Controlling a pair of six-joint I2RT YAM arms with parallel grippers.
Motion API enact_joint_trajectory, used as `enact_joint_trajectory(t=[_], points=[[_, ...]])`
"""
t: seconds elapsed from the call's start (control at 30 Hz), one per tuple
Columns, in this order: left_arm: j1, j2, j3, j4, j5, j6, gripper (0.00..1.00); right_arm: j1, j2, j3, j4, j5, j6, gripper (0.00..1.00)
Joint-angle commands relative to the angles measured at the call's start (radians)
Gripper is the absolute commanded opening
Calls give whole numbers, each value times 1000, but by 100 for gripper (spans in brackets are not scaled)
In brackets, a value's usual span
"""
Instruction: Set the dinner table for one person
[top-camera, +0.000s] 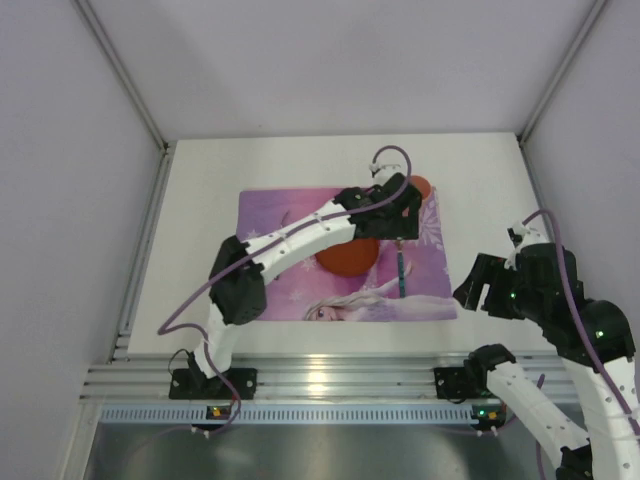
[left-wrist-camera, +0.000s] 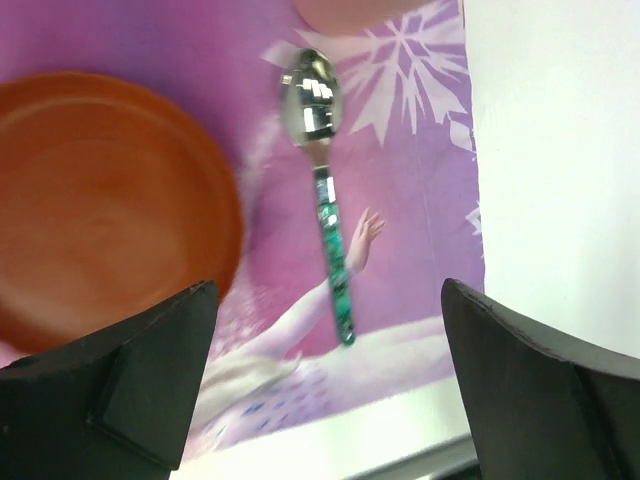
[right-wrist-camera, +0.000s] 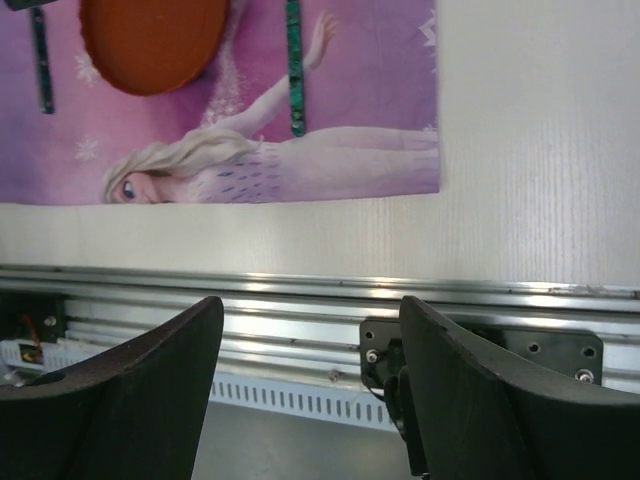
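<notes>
The dinner table (top-camera: 200, 190), matte white between pale walls, carries the placemat (top-camera: 270, 215) at its middle, and the setting looks nearly done. On the placemat sit a plate (top-camera: 347, 258), a spoon (left-wrist-camera: 330, 200) toward its right edge, what looks like a cup (top-camera: 420, 186) at its far right corner, and another dark handle (right-wrist-camera: 40, 60) toward its left. The left gripper (left-wrist-camera: 330, 360) hangs wide and empty over the placemat; the right gripper (right-wrist-camera: 310, 305), off its near right corner, is parted and empty too.

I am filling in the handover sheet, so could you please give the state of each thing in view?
Left gripper: open, empty, above the spoon.
Right gripper: open, empty, over the dinner table off the placemat's near right corner.
Spoon: lying flat on the placemat, unheld.
Plate: right side up on the placemat.
Placemat: spread flat on the dinner table.
</notes>
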Motion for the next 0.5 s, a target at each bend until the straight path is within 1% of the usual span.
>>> enact_joint_trajectory(t=[0.0, 0.03, 0.07, 0.1, 0.13, 0.17, 0.2, 0.23, 0.27, 0.3, 0.33, 0.37, 0.4, 0.43, 0.47], points=[[-5, -341, -99, -40, -184, 71, 98, -10, -46, 98, 32, -123, -13, 72], [-5, -395, -190, -41, -253, 87, 98, -10, -56, 107, 81, -151, -15, 73], [-5, -453, -243, -37, -287, 102, 98, -10, -66, 116, 106, -206, -15, 75], [-5, -568, -299, -34, -327, 126, 98, -11, -86, 127, 132, -234, -13, 77], [-5, -628, -426, -5, -433, 140, 98, -10, -98, 124, 182, -257, -9, 85], [-5, -689, -494, 11, -482, 157, 98, -11, -111, 111, 204, -277, 9, 91], [-3, -810, -636, 31, -540, 209, 98, -10, -129, 100, 230, -271, 23, 99], [-3, -872, -709, 64, -600, 258, 98, -10, -138, 88, 240, -263, 33, 100], [-3, -994, -782, 119, -632, 301, 98, -11, -148, 62, 249, -247, 51, 100], [-3, -1055, -934, 152, -666, 361, 97, -10, -163, 48, 256, -236, 59, 100], [-3, -1117, -1006, 196, -693, 408, 95, -11, -174, 31, 261, -223, 69, 100], [-2, -1241, -1069, 250, -729, 448, 95, -10, -203, -10, 263, -185, 120, 100], [-2, -1301, -1179, 268, -749, 450, 96, -10, -220, -30, 273, -168, 137, 100], [0, -1425, -1270, 320, -767, 473, 97, -10, -252, -73, 299, -171, 137, 100], [0, -1486, -1271, 347, -773, 484, 97, -11, -252, -93, 299, -189, 125, 100]])
